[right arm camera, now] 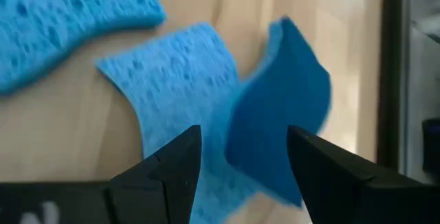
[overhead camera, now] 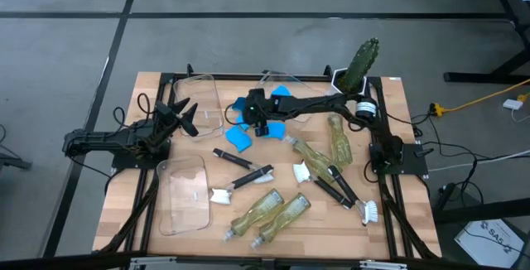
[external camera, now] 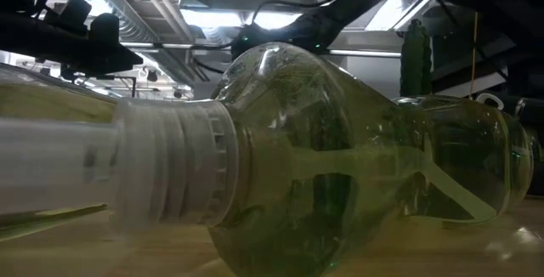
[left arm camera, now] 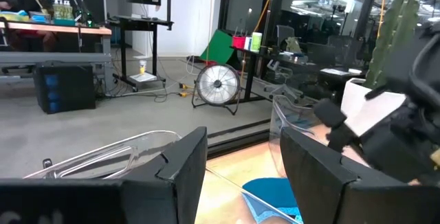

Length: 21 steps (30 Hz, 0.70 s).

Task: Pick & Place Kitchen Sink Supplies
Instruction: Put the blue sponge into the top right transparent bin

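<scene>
Several bright blue sponges (overhead camera: 241,140) lie at the table's far centre. My right gripper (overhead camera: 259,121) hovers over them, pointing down and open. In the right wrist view its fingers (right arm camera: 245,157) stand on either side of a darker sponge (right arm camera: 278,110) that sits tilted up on another sponge (right arm camera: 175,93); I see no touch. Clear soap bottles (overhead camera: 263,209) lie on their sides, and one (external camera: 340,158) fills the low view. Black-handled brushes (overhead camera: 248,177) lie between them. My left gripper (overhead camera: 185,118) waits open at the left (left arm camera: 237,148).
Clear bins stand near left (overhead camera: 184,194) and far left (overhead camera: 204,96), with another at the far edge. A green cactus (overhead camera: 361,63) in a white pot stands at the far right corner. More bottles (overhead camera: 339,140) and brushes (overhead camera: 344,189) crowd the right half.
</scene>
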Each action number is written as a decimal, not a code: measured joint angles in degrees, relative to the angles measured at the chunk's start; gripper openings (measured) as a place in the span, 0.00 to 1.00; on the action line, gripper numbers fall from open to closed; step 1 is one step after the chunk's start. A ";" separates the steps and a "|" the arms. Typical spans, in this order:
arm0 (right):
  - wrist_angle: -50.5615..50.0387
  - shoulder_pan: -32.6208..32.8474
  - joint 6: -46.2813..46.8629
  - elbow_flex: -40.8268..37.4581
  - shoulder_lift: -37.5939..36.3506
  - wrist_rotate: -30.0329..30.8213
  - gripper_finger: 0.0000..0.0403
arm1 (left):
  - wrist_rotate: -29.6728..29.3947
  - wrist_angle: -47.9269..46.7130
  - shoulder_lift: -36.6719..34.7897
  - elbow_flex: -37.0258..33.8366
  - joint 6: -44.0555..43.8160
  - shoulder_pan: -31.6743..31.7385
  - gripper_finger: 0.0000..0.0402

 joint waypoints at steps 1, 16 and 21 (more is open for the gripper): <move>-0.74 0.04 -0.18 0.75 0.62 -0.07 0.52 | 0.01 0.00 0.00 0.01 0.00 -0.02 0.45; -1.79 0.03 -0.66 2.25 2.17 7.93 0.24 | 0.02 -0.01 0.00 -0.01 0.00 0.00 0.45; -3.55 0.05 -0.61 2.25 2.17 7.98 0.06 | 0.00 0.00 0.00 0.01 0.00 -0.02 0.45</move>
